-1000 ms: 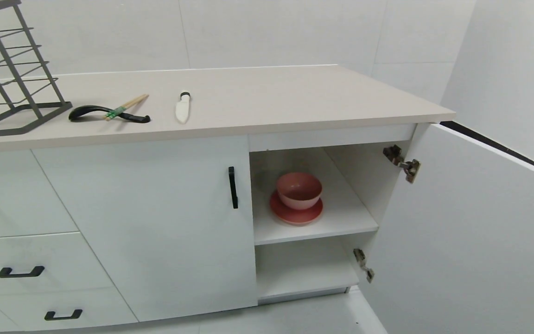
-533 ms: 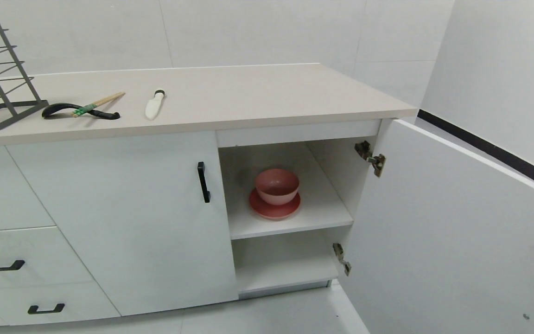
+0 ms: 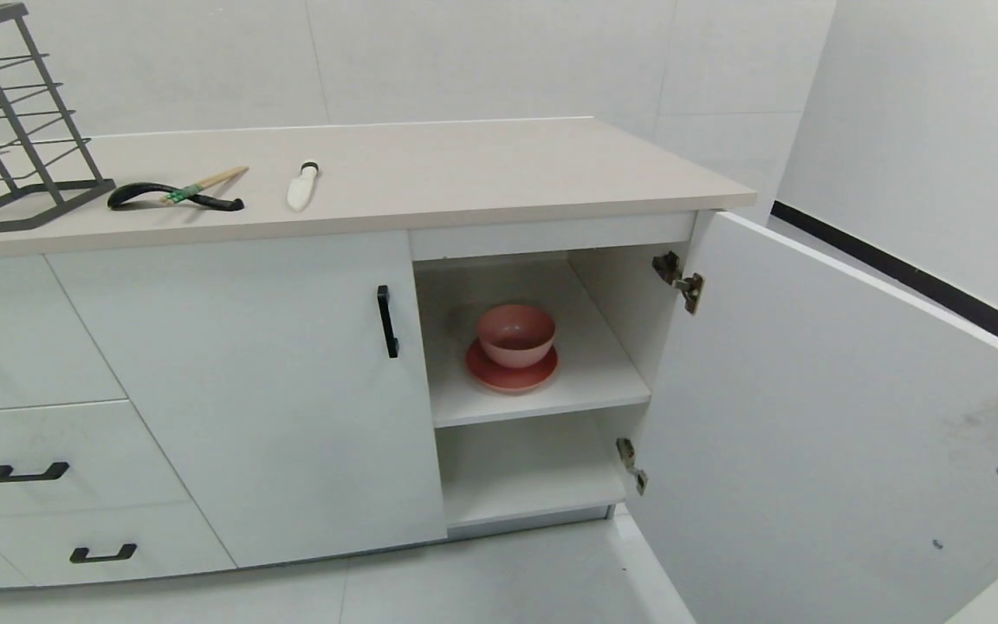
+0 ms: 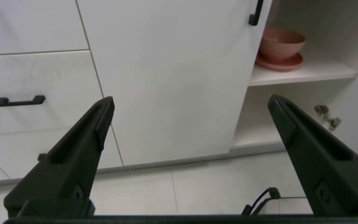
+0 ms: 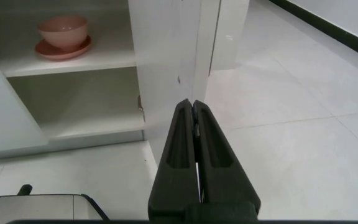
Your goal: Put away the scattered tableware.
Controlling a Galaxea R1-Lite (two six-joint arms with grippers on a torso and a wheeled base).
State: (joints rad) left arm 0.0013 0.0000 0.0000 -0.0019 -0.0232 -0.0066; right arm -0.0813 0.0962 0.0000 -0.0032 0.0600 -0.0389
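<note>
A pink bowl [image 3: 515, 334] stands on a red plate [image 3: 511, 378] on the upper shelf of the open cabinet; the bowl [image 4: 282, 42] and plate [image 4: 280, 62] show again in the left wrist view, and the bowl [image 5: 63, 31] sits on the plate [image 5: 63, 49] in the right wrist view. On the countertop [image 3: 430, 173] lie a black ladle [image 3: 174, 196], wooden chopsticks [image 3: 204, 184] across it, and a white knife [image 3: 301, 186]. My left gripper [image 4: 190, 112] hangs open, low before the closed door. My right gripper [image 5: 193, 113] is shut with nothing in it, by the open door's edge.
The cabinet's right door [image 3: 819, 416] swings wide open toward me. The left door [image 3: 274, 390] with a black handle [image 3: 387, 321] is closed. Drawers [image 3: 40, 451] stack at the left. A dark wire rack [image 3: 9, 121] stands on the counter's left end. White floor lies below.
The head view has swung, so the whole scene shifted left and then slightly back. The objects on the counter and shelf have kept their places.
</note>
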